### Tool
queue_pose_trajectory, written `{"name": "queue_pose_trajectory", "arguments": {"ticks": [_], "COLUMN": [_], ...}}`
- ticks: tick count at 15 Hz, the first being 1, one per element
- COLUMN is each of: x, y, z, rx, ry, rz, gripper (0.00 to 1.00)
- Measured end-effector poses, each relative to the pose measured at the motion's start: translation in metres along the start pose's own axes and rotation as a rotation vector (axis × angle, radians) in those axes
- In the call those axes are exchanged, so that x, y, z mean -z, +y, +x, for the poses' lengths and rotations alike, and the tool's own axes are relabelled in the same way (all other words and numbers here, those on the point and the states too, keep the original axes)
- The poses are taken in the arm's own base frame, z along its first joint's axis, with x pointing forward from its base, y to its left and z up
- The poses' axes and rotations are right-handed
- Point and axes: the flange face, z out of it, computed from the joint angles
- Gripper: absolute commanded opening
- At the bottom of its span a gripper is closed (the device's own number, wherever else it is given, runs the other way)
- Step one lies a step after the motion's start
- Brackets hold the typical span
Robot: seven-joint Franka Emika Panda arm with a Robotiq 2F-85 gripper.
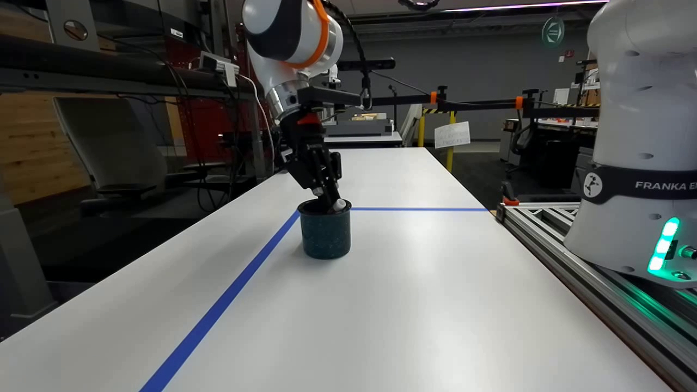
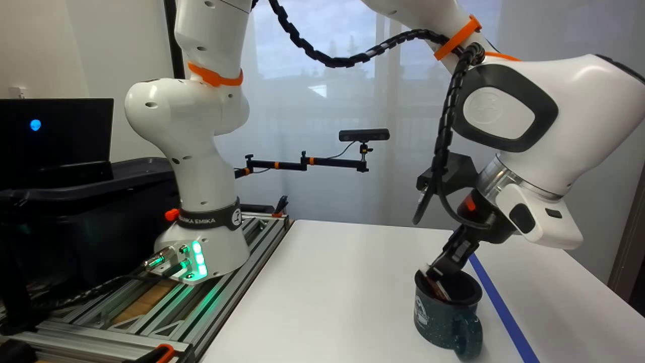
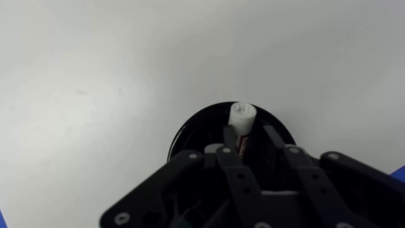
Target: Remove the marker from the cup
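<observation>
Marker [image 3: 242, 117] in the cup [image 1: 325, 234], tilted, its white end up near the rim at 12 o'clock in the wrist view, part of a red label visible below. Cup upright on the bench [image 1: 414, 305], dark blue-green with pale flecks; in an exterior view its handle [image 2: 468, 335] sits toward 5 o'clock. Fingers [image 3: 231, 160] reach over the mouth from 6 o'clock in the wrist view: spread, tips apart, marker body showing in the gap, just beside one of them. Whether that one touches it: cannot tell. In an exterior view, blue tape [image 1: 238, 286] runs from beside the cup toward 7 o'clock, a second strip [image 1: 419, 209] toward 3 o'clock. Robot base [image 1: 631, 228], green lights lit, at 3 o'clock of the cup there, well apart; chair [image 1: 111, 144] at 10 o'clock, beyond the bench edge
</observation>
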Motion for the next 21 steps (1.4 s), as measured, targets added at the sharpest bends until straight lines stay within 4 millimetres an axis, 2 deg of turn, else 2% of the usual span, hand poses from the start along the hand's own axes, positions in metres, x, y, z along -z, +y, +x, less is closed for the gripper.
{"name": "queue_pose_trajectory", "arguments": {"ticks": [3, 4, 6, 7, 11, 14, 17, 19, 21], "x": [-0.007, -0.009, -0.012, -0.013, -0.006, 0.023, 0.059, 0.077, 0.087], "y": [0.000, 0.000, 0.001, 0.001, -0.005, -0.022, -0.042, -0.060, -0.082], "z": [0.002, 0.002, 0.003, 0.003, -0.002, -0.030, -0.077, -0.103, -0.119], "rx": [-0.001, -0.002, -0.003, -0.004, 0.009, 0.052, 0.117, 0.167, 0.221], "ry": [-0.014, -0.017, -0.023, -0.025, -0.036, -0.086, -0.161, -0.136, -0.057], "rz": [-0.004, -0.005, -0.007, -0.007, -0.006, -0.004, -0.016, -0.027, -0.042], "gripper": [0.27, 0.08, 0.00, 0.05, 0.05, 0.05, 0.05, 0.05, 0.05]}}
